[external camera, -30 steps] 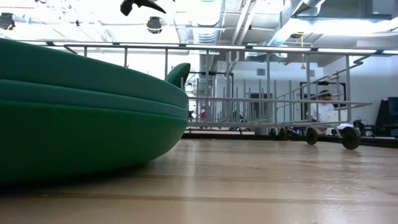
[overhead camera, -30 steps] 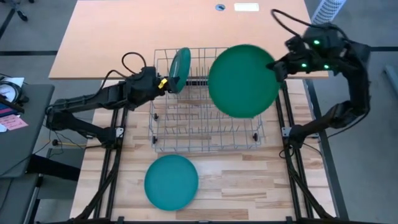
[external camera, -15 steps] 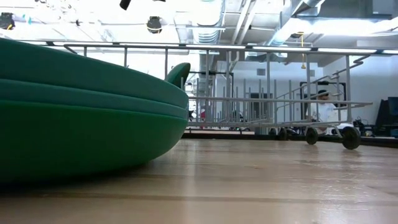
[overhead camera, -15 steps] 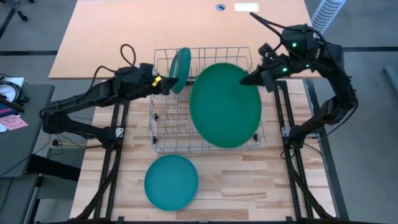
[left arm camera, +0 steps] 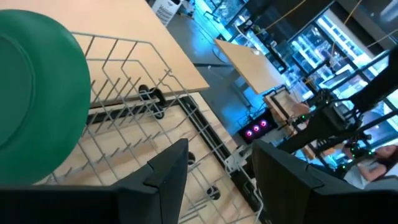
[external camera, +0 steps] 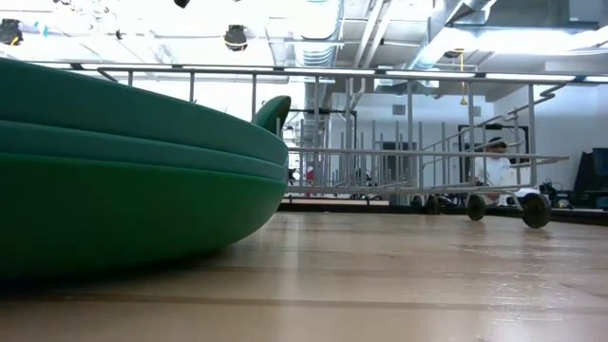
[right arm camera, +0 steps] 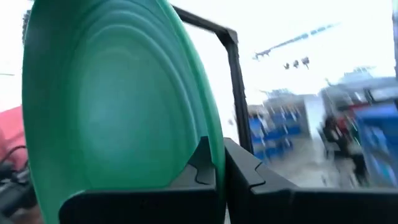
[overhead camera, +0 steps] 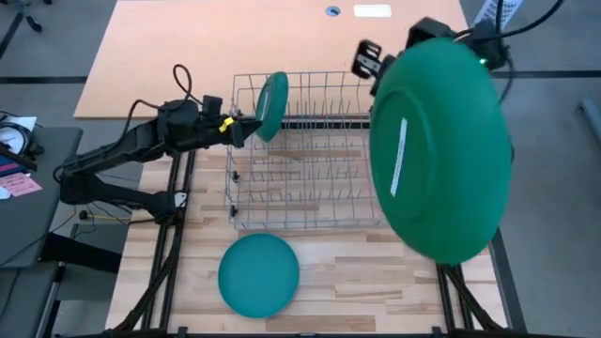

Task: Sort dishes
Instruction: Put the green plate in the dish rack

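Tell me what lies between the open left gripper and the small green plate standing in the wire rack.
Nothing: in the high view the left gripper stands just beside the small upright green plate.

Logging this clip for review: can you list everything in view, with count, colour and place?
held plate: one, dark green, raised over the table's right side
racked plate: one, teal green, on edge at the rack's back left
loose plate: one, teal, flat on the table in front of the rack
wire rack: one, grey metal, table centre
tables: two, light wood in front, peach behind
left pincer: open, beside the racked plate
right pincer: shut on the held plate's rim
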Controlling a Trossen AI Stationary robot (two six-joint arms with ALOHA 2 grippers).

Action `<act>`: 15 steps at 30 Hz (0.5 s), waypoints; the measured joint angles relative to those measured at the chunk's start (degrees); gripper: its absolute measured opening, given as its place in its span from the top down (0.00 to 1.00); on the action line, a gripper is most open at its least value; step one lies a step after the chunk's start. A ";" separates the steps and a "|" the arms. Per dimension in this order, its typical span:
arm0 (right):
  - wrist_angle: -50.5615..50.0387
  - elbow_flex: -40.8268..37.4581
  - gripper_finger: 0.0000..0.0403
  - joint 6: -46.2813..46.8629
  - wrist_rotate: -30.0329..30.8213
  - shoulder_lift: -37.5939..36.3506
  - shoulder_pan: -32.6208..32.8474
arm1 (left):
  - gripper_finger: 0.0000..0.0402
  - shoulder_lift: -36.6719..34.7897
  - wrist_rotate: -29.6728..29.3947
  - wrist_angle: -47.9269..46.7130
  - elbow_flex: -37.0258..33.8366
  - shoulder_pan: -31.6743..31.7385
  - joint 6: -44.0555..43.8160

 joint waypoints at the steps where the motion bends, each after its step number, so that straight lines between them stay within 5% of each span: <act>1: 4.82 -0.04 0.98 1.95 -0.66 1.04 -0.23 | 0.57 0.31 0.02 0.30 0.00 -0.02 0.44; 8: 38.39 -0.13 0.98 19.19 -1.81 7.65 -1.02 | 0.57 1.16 3.19 0.02 -0.01 -0.07 1.65; 15: 66.30 -0.14 0.98 42.04 9.08 14.16 -2.85 | 0.57 1.32 0.26 0.07 0.00 -0.46 1.76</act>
